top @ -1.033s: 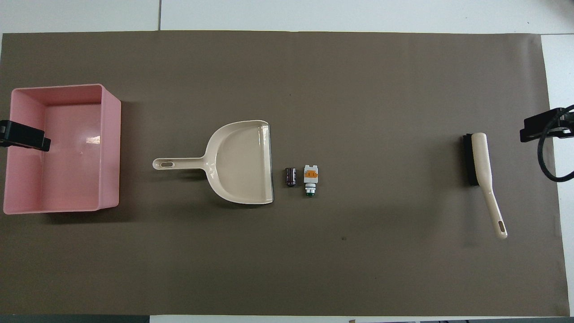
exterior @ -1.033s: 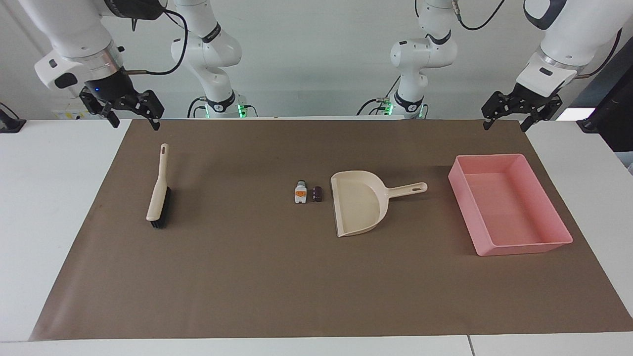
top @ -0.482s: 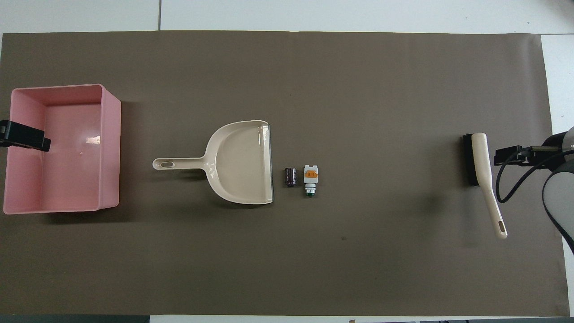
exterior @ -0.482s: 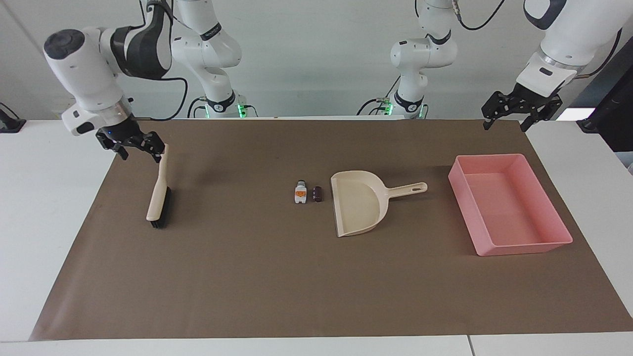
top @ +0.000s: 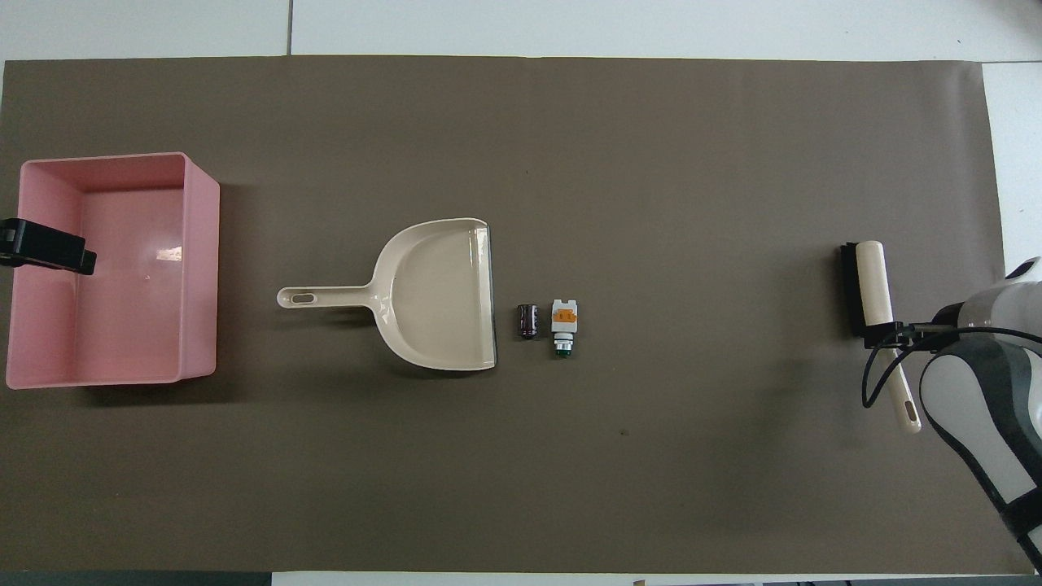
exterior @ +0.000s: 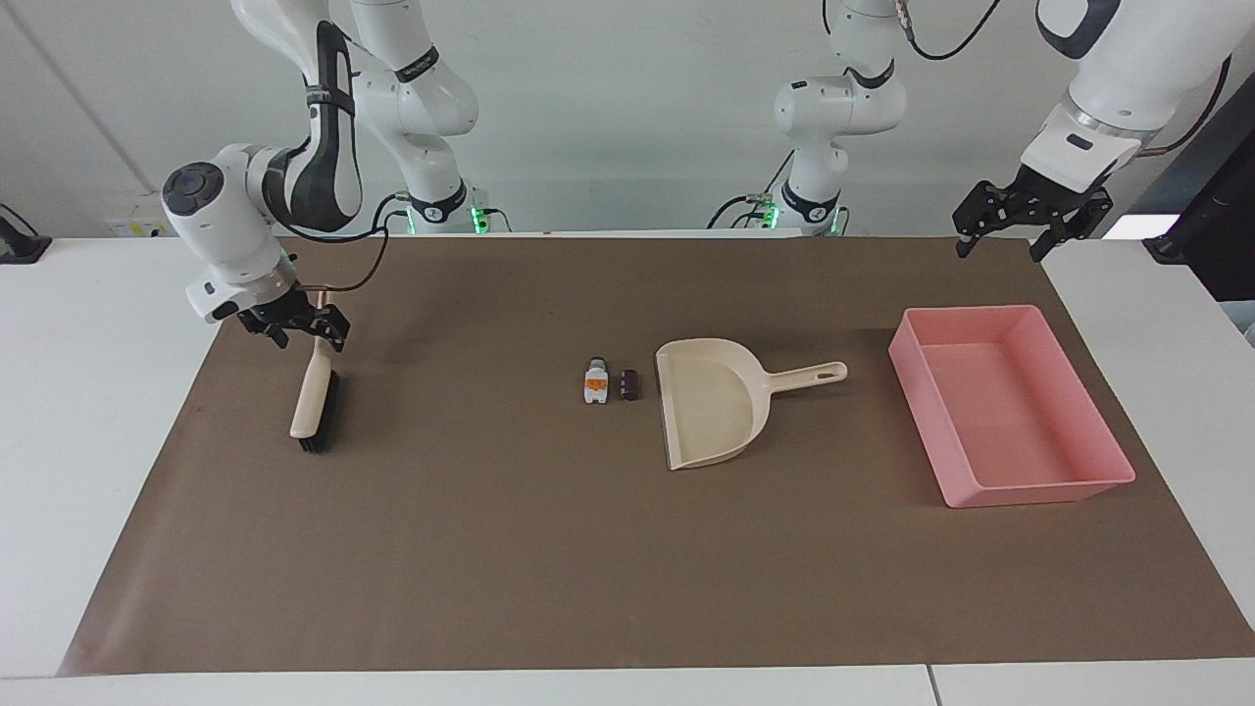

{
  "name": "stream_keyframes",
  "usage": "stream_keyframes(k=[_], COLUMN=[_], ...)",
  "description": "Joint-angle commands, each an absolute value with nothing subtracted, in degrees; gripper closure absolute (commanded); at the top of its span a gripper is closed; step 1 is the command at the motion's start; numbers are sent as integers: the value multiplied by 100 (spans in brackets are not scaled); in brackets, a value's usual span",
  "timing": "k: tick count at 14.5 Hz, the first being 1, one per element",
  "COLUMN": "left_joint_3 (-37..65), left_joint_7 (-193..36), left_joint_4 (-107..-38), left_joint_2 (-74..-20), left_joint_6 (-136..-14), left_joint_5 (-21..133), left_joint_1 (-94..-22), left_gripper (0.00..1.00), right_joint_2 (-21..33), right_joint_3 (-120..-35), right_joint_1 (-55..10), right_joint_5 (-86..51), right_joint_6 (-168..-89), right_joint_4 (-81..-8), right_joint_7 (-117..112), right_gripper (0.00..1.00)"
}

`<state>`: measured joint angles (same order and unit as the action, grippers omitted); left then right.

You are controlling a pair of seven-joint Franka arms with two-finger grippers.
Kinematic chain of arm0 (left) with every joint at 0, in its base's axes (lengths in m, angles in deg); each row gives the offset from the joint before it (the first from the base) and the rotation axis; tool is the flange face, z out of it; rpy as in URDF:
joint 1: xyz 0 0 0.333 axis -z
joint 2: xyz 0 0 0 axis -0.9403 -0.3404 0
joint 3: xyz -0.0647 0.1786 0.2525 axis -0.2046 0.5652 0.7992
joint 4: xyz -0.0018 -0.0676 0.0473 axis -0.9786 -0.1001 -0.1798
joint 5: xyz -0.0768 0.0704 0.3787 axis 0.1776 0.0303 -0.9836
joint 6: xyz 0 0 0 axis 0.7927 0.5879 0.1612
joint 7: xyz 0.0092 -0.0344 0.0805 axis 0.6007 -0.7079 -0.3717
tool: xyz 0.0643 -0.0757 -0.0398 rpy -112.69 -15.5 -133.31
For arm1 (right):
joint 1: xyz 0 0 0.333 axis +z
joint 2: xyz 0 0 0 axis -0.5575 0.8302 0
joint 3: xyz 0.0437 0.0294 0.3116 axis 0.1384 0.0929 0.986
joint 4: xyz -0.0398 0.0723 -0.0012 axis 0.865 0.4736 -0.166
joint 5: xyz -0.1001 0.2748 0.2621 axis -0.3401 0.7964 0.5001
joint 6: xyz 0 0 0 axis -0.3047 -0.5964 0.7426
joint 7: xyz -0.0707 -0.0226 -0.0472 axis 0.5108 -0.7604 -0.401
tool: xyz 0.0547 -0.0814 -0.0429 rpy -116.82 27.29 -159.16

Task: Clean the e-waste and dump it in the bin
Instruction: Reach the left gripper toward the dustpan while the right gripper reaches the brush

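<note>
Two e-waste parts lie side by side at mid-counter on the brown mat [exterior: 549, 549]: a white part with an orange label [exterior: 595, 381] and a dark cylinder [exterior: 629, 383]. The cylinder sits just beside the open lip of the cream dustpan [exterior: 708, 410], apart from it; the white part lies beside the cylinder, toward the right arm's end. Neither part is in the dustpan.

Dustpan flat on the mat, handle pointing toward the left arm's end. Pink bin [exterior: 1098, 471] rests on the mat at that end, well apart from the dustpan, with nothing visible inside.

Cream brush with black bristles [exterior: 314, 397] lies on the mat toward the right arm's end, handle pointing toward the robots.

Right claw [exterior: 297, 327] is low over the brush handle, at the part of the handle nearest the bristle head; overhead it covers the same spot [top: 886, 334]. Fingers stand apart, one on either side of the handle; contact with the handle cannot be judged.

Left claw [exterior: 1010, 230] hangs high over the bin, fingers spread, holding nothing. That arm waits.
</note>
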<state>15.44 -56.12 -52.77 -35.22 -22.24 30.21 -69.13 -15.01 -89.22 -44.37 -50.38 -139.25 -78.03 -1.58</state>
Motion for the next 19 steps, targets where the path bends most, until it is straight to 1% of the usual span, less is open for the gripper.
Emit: stream_keyframes(k=[1,4,6,8,9,10,14,16,17,19], left_joint_3=[1512,1538,1608,1582,1547,1477,1406,1406,1397,1389], left_joint_7=[-5588,-5580,-5509,-5308,-5168,-4940,-4369,-3579,-3410,-2606], left_joint_4=[-5425,-5425,-5381,-5512,-5557,-5575,-5978,-6180,-6329,-6707], left_joint_2=[-3378,-3370,-3352,-3282,-3273,-3273,-3176,-3124,-3123,-3123], left_joint_6=[-2030,-1862,-1765,-1800,-1835,-1844,-2292,-2511,-2669,-3090], left_joint_5=[2932,2932,2949,2949,2949,2949,2949,2949,2949,2949], left_joint_1=[-6799,-6878,-6904,-6826,-6782,-6694,-6159,-5781,-5745,-5718], left_gripper=[1,1,1,1,1,1,1,1,2,2], right_joint_2=[-1724,-1742,-1751,-1759,-1768,-1768,-1768,-1768,-1768,-1759], right_joint_3=[-8867,-8867,-8867,-8867,-8867,-8867,-8867,-8867,-8867,-8858], right_joint_1=[-4653,-4672,-4672,-4672,-4672,-4672,-4663,-4619,-4619,-4593], right_joint_5=[-5036,-4853,-4668,-4632,-4632,-4632,-4632,-4632,-4632,-4632], right_joint_6=[-14036,-13931,-13791,-13790,-13773,-13764,-13694,-13624,-13589,-13545], right_joint_4=[-8134,-8205,-8205,-8205,-8205,-8205,-8187,-8178,-8161,-8099], right_joint_7=[-316,-324,-491,-605,-606,-614,-825,-843,-852,-852], right_gripper=[2,2,5,10,15,21,60,96,100,100])
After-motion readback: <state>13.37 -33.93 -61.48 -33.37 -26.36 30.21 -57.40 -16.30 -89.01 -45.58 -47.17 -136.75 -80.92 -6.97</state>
